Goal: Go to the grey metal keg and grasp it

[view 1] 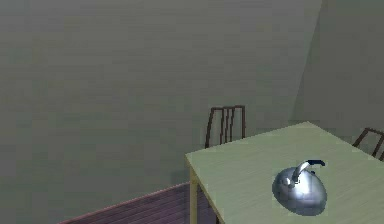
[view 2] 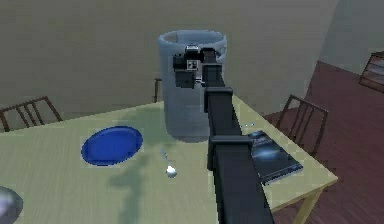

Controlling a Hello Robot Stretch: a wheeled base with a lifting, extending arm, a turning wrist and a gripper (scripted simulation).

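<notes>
arm (view 2: 236,150): dark square bar | markers (view 2: 203,52): white, black marks | tool (view 2: 186,70): dark

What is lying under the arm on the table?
A dark flat book lies on the table, its left part covered by the arm. Anything else directly beneath the arm is hidden.

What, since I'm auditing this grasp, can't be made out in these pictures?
Arm side view: whether the jaws hold the grey keg; it stands on the table right behind them.
Arm side view: the dark flat thing, partly behind the arm.
Arm side view: a white blob, too small to name.
Forward view: a chair, cut by the right edge.
</notes>
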